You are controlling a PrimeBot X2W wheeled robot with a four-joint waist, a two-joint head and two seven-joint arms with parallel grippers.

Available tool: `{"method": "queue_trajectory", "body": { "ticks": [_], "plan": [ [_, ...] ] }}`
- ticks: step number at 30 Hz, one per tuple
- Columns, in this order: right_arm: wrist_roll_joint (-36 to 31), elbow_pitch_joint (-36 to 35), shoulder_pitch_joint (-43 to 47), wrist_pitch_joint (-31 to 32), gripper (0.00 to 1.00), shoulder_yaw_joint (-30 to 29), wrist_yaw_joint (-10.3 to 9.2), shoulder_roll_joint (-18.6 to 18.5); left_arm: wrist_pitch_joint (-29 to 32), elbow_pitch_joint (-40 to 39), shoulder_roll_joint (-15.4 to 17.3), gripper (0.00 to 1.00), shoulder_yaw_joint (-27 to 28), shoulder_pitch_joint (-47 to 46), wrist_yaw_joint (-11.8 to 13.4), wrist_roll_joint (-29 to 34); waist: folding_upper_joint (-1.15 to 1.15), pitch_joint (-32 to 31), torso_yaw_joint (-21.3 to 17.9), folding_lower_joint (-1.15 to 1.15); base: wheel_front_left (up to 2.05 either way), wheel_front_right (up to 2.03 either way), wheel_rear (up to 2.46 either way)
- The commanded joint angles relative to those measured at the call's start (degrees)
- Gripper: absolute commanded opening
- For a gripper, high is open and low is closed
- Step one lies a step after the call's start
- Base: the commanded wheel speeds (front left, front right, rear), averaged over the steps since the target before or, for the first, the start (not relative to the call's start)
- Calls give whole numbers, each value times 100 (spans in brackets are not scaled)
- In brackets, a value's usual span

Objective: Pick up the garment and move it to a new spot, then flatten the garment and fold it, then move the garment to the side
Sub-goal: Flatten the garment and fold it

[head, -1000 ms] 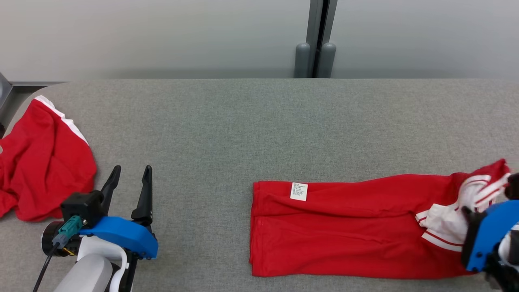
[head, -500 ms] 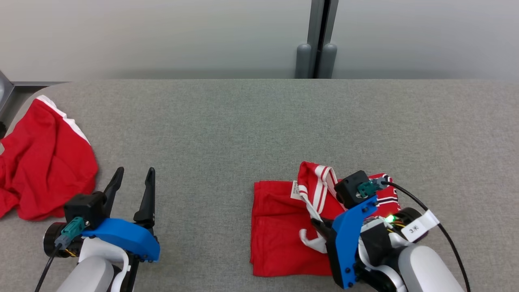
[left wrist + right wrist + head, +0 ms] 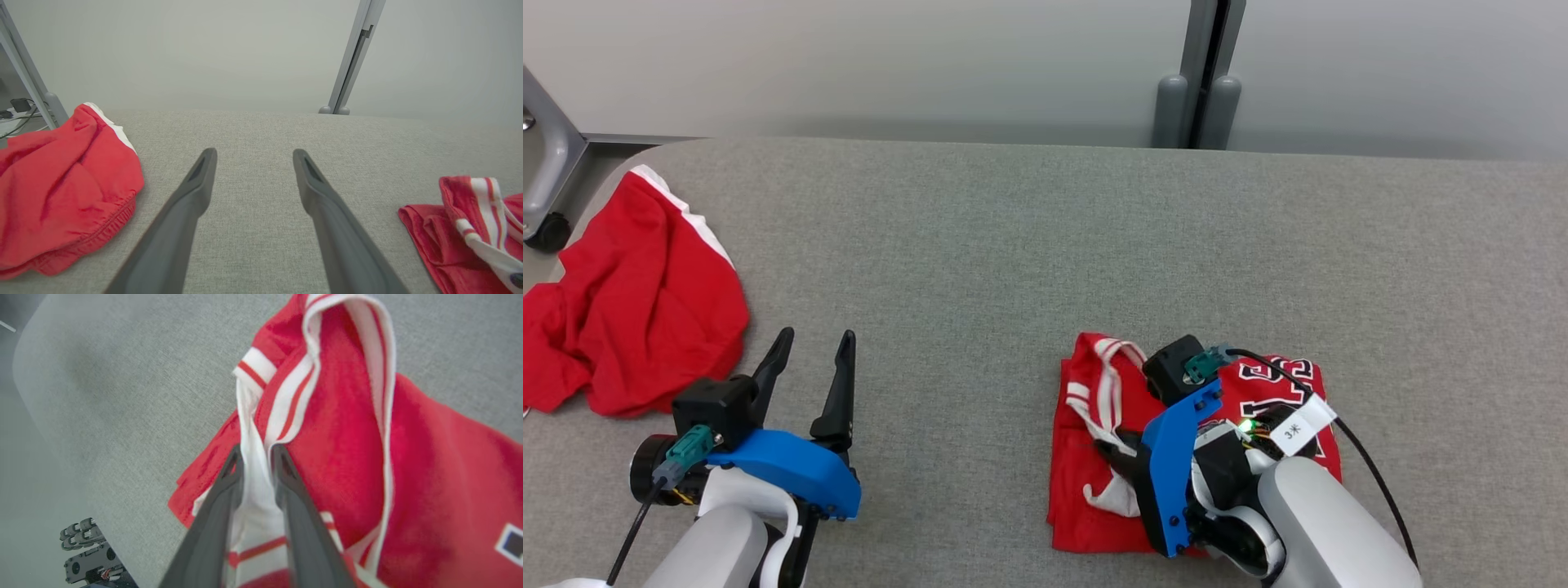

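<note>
Red-and-white cloth sits pinched between my right jaws: the striped trim (image 3: 253, 477) of the shirt (image 3: 1078, 498), which lies doubled over beneath them on the grey surface (image 3: 1013, 245). Moving and flattening look done, and folding nearly so; the shift aside remains. My left jaws stand wide apart, empty, beside another red garment (image 3: 645, 310).

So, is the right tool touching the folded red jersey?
Touching. In the right wrist view, the right tool pinches the folded red jersey by its white trim, no gap at either finger.
</note>
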Motion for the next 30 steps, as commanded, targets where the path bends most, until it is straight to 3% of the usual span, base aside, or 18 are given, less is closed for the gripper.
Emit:
{"method": "queue_trajectory", "body": {
  "ticks": [1, 6, 13, 18, 23, 30],
  "plan": [
    [275, -18, -88, -200, 100, 6, 3, -6, -21, 21, 8, 100, -12, -73, 0, 15, 0, -9, 4, 0, 0, 0, 0],
    [1214, -582, -116, -814, 100, -45, 3, -11, -59, 54, 45, 100, 22, 36, 34, -31, 0, -71, -65, 0, 0, 0, 0],
    [172, -1317, 308, -1687, 100, -1308, 3, -12, -125, -16, 103, 100, 120, 174, 97, -106, 0, -142, -249, 0, 0, 0, 0],
    [-434, -1639, 958, -1836, 100, -1978, 3, -9, -142, -76, 113, 100, 128, 244, 131, -117, 0, -130, -319, 0, 0, 0, 0],
    [-659, -1743, 1343, -1754, 100, -1916, 3, -8, -148, -106, 128, 100, 138, 243, 142, -139, 0, -99, -362, 0, 0, 0, 0],
    [-1001, -1456, 974, -1705, 100, -942, 3, -11, -143, -140, 123, 100, 114, 120, 148, -145, 0, -15, -330, 0, 0, 0, 0]
  ]
}}
